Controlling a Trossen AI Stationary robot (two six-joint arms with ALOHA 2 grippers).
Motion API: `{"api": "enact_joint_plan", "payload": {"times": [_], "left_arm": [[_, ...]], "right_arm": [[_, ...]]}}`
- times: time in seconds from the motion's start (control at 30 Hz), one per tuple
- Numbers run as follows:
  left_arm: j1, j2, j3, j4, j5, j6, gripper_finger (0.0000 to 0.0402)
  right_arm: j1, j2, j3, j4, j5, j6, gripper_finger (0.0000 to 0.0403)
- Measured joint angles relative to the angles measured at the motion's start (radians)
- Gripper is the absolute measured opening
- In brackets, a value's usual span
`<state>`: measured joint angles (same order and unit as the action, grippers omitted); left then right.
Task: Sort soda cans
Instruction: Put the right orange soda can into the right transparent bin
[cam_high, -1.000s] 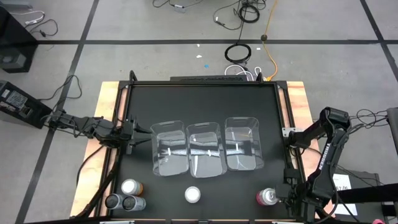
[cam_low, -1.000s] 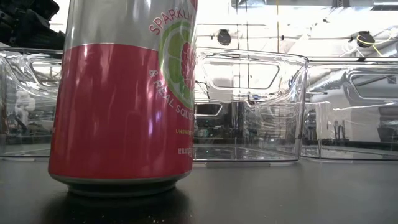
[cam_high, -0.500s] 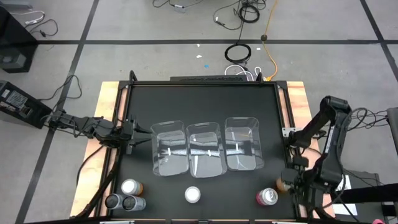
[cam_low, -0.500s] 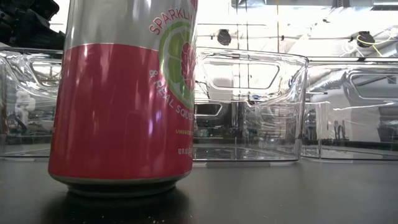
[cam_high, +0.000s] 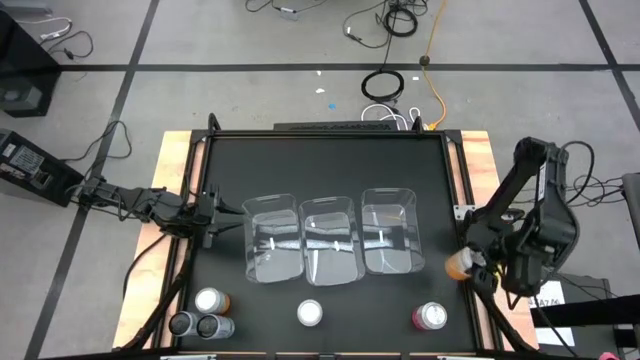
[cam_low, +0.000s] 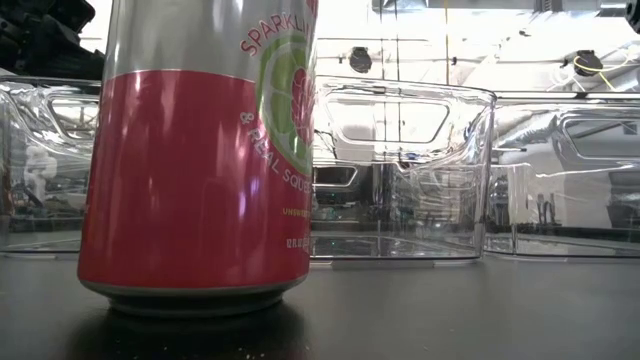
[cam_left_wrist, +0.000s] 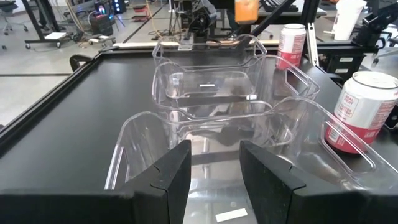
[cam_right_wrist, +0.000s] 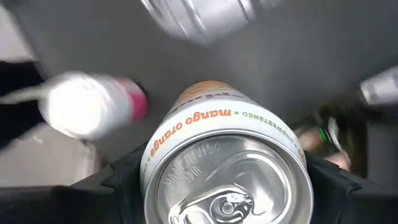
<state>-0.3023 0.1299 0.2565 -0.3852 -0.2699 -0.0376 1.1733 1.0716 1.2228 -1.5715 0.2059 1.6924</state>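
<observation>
The mango orange can (cam_right_wrist: 224, 168) has a shiny brushed metal lid. The red can (cam_low: 200, 150) has a glossy printed body. The three bins (cam_high: 332, 240) are clear, smooth, reflective plastic. The tabletop (cam_high: 330, 170) is matt black, with bare wood edges.

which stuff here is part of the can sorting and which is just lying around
Part of the job:
- orange can, held in the right gripper
- pink cans
- orange can beside two silver cans
- three clear bins

Just lying about:
- cable coil on the floor
- left gripper, waiting by the bins
</observation>
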Motion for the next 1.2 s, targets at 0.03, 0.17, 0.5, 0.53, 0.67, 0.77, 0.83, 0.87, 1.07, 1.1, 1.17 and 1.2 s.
{"api": "enact_joint_plan", "payload": {"times": [0.03, 0.17, 0.5, 0.53, 0.67, 0.77, 0.83, 0.87, 1.07, 1.1, 1.17, 1.2], "left_arm": [[0.0, 0.0, 0.0, -0.001, 0.0, 0.0, 0.0148], [0.0, 0.0, 0.0, -0.012, 0.0, -0.001, 0.0148], [0.0, 0.0, 0.0, -0.024, 0.0, -0.004, 0.0148], [0.0, 0.0, 0.0, -0.024, 0.0, -0.006, 0.0148], [0.0, 0.0, 0.0, -0.023, 0.0, -0.006, 0.0148], [0.0, 0.0, 0.0, -0.022, 0.0, -0.006, 0.0148], [0.0, 0.0, 0.0, -0.022, 0.0, -0.006, 0.0148], [0.0, 0.0, 0.0, -0.022, 0.0, -0.006, 0.0148], [0.0, 0.0, 0.0, -0.021, 0.0, -0.007, 0.0148], [0.0, 0.0, 0.0, -0.022, 0.0, -0.007, 0.0148], [0.0, 0.0, 0.0, -0.022, 0.0, -0.007, 0.0148], [0.0, 0.0, 0.0, -0.021, 0.0, -0.007, 0.0148]], "right_arm": [[-0.017, -0.005, 0.015, 0.005, 0.035, -0.023, 0.0279], [-0.136, -0.001, 0.043, 0.0, 0.081, -0.118, 0.0279], [-0.475, 0.059, 0.043, 0.098, 0.081, -0.46, 0.0279], [-0.507, 0.065, 0.043, 0.119, 0.081, -0.495, 0.0279], [-0.632, 0.095, 0.043, 0.188, 0.081, -0.611, 0.0279], [-0.728, 0.121, 0.043, 0.23, 0.076, -0.667, 0.0279], [-0.794, 0.139, 0.043, 0.251, 0.065, -0.691, 0.0279], [-0.828, 0.151, 0.043, 0.258, 0.047, -0.701, 0.0279], [-0.986, 0.268, 0.043, 0.246, -0.087, -0.744, 0.0279], [-1.003, 0.293, 0.043, 0.237, -0.097, -0.752, 0.0279], [-1.031, 0.336, 0.043, 0.227, -0.105, -0.765, 0.0279], [-1.041, 0.354, 0.043, 0.227, -0.104, -0.766, 0.0279]]}}
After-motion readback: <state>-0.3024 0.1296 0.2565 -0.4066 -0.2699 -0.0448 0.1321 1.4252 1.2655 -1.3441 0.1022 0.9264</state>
